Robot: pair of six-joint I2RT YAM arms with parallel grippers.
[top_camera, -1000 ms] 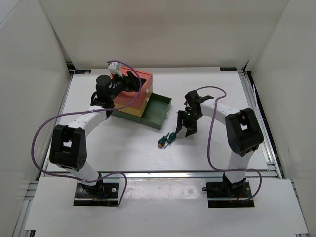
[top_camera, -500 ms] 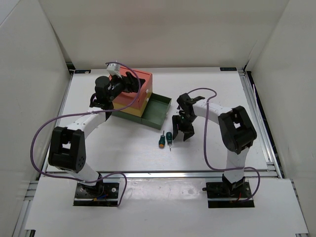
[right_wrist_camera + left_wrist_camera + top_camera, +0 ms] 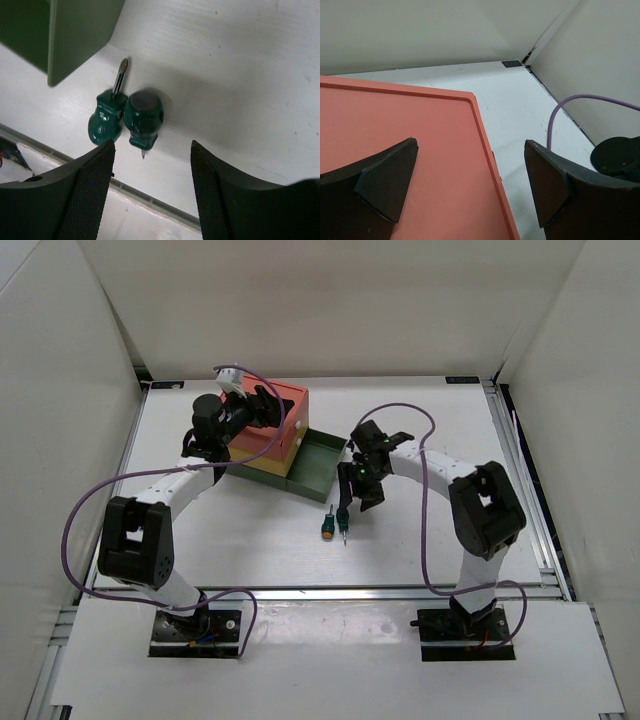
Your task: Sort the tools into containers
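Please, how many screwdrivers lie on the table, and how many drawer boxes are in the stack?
Screwdrivers: 2, orange-capped screwdriver and green screwdriver.
Drawer boxes: 3, salmon-red box, yellow box, dark green box.
Total: 5.

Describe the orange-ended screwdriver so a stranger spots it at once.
Find the stack of drawer boxes at the far left of the table, its dark green bottom drawer pulled out. In front of that drawer, two stubby screwdrivers lie side by side. Take the left one: orange handle end, tip toward the drawer; its neighbour is all green.
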